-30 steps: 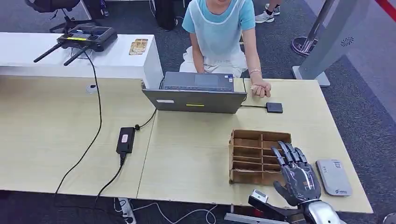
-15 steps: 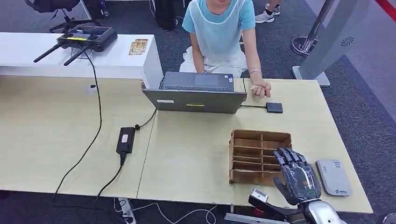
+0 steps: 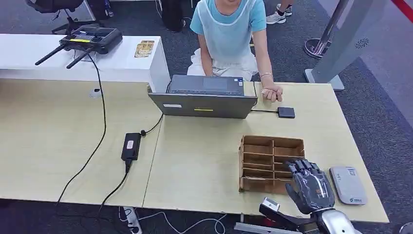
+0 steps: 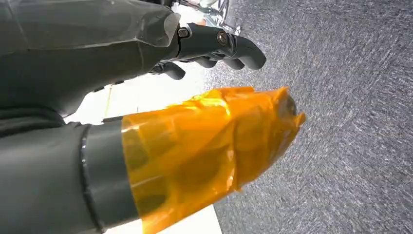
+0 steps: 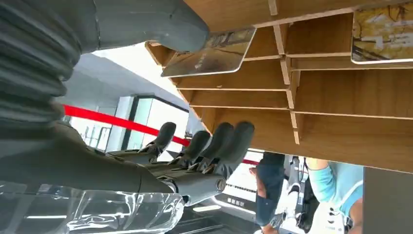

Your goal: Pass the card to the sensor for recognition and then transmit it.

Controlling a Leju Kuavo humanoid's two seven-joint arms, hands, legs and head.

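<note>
A wooden card rack [image 3: 265, 163] with several slots stands on the table's near right. My right hand [image 3: 309, 187] hovers over its near right corner, fingers bent down toward the slots. In the right wrist view a card [image 5: 209, 52] leans in a slot with my thumb [image 5: 146, 19] right at its edge, while the fingers [image 5: 214, 146] curl on the other side, apart from it. A second card [image 5: 382, 31] sits in another slot. A flat grey reader [image 3: 347, 184] lies just right of the hand. My left hand [image 4: 146, 122] hangs over carpet, holding nothing.
An open laptop [image 3: 204, 100] stands mid-table with a person [image 3: 229, 34] seated behind it, one hand [image 3: 272, 91] resting on the table. A small black box [image 3: 286, 112] is wired to the laptop. A power brick [image 3: 131, 146] and cables lie to the left.
The right hand's fingers have curled down from outstretched toward the rack slots. The hand has stayed in place. Nothing else moved.
</note>
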